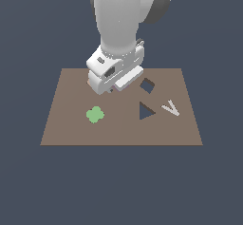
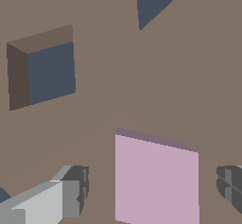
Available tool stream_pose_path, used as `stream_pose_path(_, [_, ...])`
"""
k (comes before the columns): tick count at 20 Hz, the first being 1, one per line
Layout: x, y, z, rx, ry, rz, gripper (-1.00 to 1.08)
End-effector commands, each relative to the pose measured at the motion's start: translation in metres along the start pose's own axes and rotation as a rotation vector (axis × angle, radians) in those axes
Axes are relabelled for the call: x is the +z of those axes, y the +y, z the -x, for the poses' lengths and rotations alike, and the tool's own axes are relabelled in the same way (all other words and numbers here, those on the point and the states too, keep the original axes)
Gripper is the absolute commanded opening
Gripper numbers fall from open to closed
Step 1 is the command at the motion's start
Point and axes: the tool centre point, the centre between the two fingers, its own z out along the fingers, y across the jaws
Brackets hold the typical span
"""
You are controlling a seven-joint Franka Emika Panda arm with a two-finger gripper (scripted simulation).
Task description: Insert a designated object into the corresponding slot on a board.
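- Jaws stand apart: in the wrist view the gripper has one grey fingertip on each side of the small flat pink-lilac square block, with bare brown surface showing between each pad and the block's edges, so nothing is gripped.
- The block lies flat on the large brown rectangular board. In the exterior view it is hidden beneath the white hand of the arm, which hangs low over the board's far half, toward the exterior view's left of centre.
- The target, a dark square cut-out set like a diamond, lies near the board's far edge, just beside the hand on the exterior view's right; the wrist view shows its walls and dark floor.
- A dark triangular cut-out sits nearer the board's front edge, with a pale V-shaped piece beside it; a green clover-shaped piece lies toward the front-left corner in the exterior view.
- Judged step: grasping the block. To do it well, the pads should be level with the block's thin sides, centred on it, and should close squarely on two opposite flat edges, not corners, so the block does not twist and its orientation can later be matched to the cut-out.
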Motion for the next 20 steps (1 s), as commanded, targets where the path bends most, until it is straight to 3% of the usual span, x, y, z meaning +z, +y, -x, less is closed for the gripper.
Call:
stream_pose_path(1, [0.0073,-0.0002,0.0004,-0.002,-0.001,0.000,1.00])
stream_pose_path(4, [0.0104,-0.0002,0.0006,-0.002,-0.001,0.000,1.00])
stream_pose_path(5, [0.0104,-0.0002,0.0006,-0.002,-0.001,0.000,-1.00])
stream_pose_path(20, [0.0070,0.0001,0.0007,-0.002,-0.001,0.000,-1.00])
